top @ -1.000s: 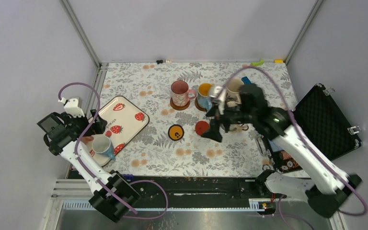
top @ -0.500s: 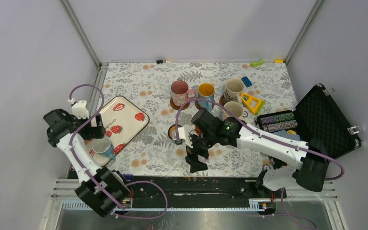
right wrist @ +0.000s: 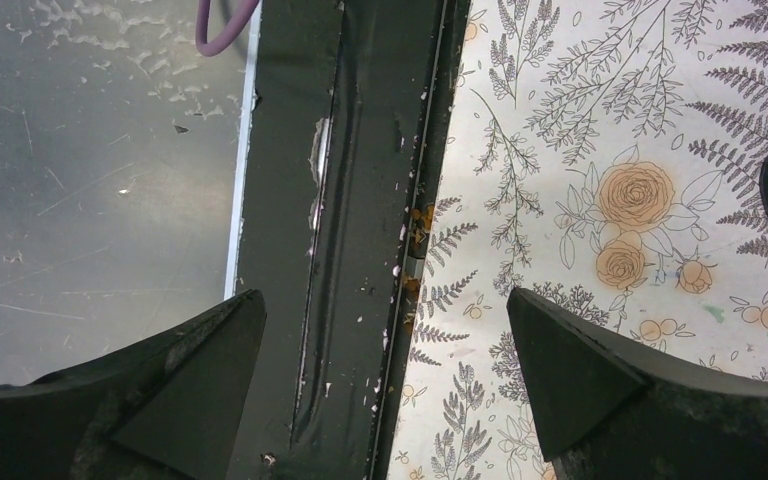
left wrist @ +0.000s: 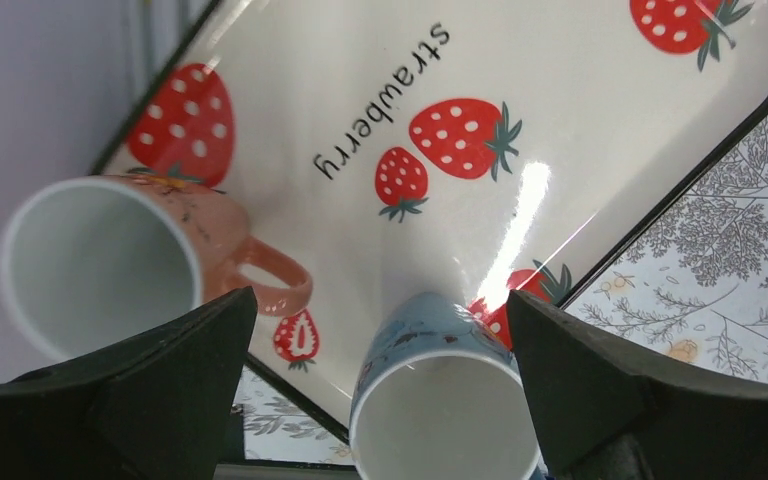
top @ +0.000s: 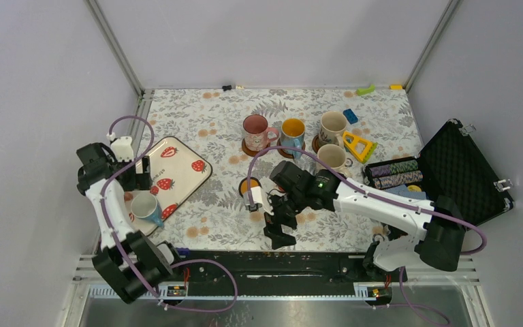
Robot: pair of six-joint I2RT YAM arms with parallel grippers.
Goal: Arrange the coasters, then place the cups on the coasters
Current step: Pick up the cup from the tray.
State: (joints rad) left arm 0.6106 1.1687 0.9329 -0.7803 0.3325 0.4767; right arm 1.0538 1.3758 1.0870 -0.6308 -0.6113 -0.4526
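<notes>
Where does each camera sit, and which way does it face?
Top: above and behind, looking down on the table; left claw and right claw show.
Left wrist: on left arm, looking down at tray and blue cup; open fingers show.
Right wrist: on right arm, looking down at table's near edge; open fingers show.
Shared: tray, in top and left wrist.

A pink cup (top: 255, 129), a blue cup with yellow inside (top: 292, 131) and a cream cup (top: 331, 127) each stand on a dark brown coaster (top: 247, 149). A second cream cup (top: 331, 158) stands nearby. The orange coaster (top: 246, 184) lies flat. A peach cup (left wrist: 100, 262) and a light blue cup (left wrist: 440, 395) stand on the strawberry tray (left wrist: 580, 120).
</notes>
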